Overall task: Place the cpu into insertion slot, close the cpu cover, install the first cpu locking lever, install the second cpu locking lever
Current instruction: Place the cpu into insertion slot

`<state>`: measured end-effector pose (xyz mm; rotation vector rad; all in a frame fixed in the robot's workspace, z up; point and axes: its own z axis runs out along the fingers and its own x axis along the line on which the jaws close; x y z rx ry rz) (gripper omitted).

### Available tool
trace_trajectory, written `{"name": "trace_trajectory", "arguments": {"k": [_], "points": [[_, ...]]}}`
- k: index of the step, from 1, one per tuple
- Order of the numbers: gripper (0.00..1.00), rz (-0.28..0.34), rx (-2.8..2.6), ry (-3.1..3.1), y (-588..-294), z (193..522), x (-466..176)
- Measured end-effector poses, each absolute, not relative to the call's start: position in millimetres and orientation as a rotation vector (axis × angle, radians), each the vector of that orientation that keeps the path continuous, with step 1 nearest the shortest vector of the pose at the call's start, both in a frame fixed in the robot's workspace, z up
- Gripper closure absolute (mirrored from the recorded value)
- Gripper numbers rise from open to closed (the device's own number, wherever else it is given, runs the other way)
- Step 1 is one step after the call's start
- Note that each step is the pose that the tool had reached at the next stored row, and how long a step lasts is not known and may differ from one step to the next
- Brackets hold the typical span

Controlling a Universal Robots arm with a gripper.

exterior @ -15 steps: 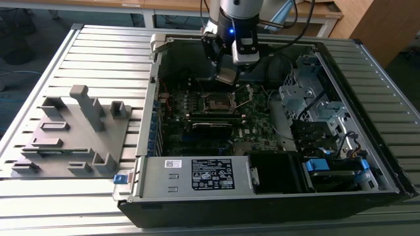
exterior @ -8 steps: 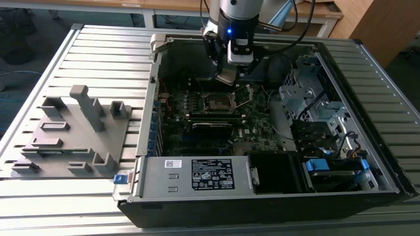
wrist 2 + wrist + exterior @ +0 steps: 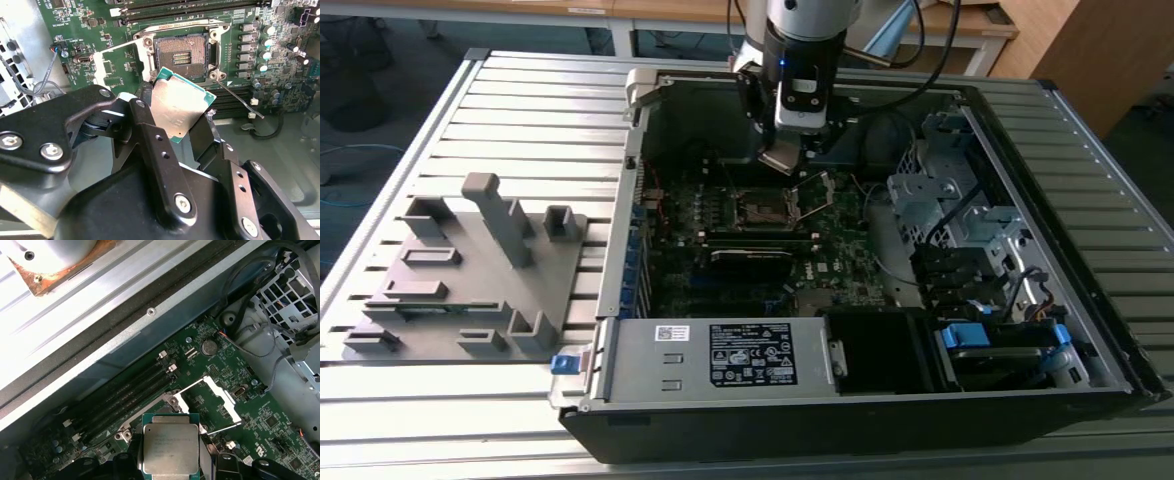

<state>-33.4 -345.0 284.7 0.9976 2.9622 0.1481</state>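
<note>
Clamping the silver-topped, green-edged cpu (image 3: 182, 107) mid-frame, the gripper (image 3: 176, 114) hangs near the empty insertion slot (image 3: 181, 52), cpu cover (image 3: 218, 390) open.

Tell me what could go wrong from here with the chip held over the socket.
In the second wrist view, the cpu looks angled in the tool relative to the insertion slot. If it is lowered like that, it may seat crooked. The open cpu cover and the unlatched locking lever stand right beside the slot, so the tool could snag on them.
</note>
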Motion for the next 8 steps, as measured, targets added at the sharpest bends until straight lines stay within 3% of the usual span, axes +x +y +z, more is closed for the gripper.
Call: {"name": "trace_trajectory", "arguments": {"k": [8], "points": [[0.46, 0.148, 0.998, 2.962, -345.0, 284.7, -33.5]]}}
